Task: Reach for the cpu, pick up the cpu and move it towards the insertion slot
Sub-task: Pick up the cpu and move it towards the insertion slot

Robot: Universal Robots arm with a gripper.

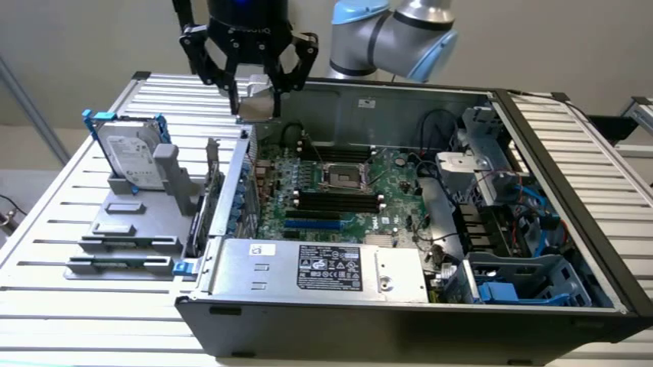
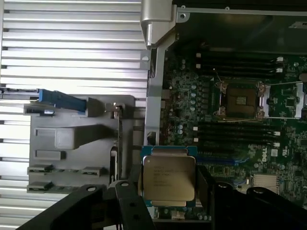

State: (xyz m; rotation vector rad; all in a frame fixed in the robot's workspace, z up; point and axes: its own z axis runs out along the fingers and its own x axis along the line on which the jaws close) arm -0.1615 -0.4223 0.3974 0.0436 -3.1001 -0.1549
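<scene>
We see the cpu (image 2: 168,178) pinched between the black fingers (image 2: 127,201) of our hand (image 1: 255,90), held in the air above the back corner of the open computer case (image 1: 408,321). The chip rides flat, its silver lid facing the wrist camera. The insertion slot (image 1: 342,177) lies inside the case on the green motherboard (image 1: 393,199), between the two banks of memory slots (image 1: 332,201), and its frame sits open with the dark centre bare. From the hand, the slot is to the right, into the case and lower down, still well apart from the chip
</scene>
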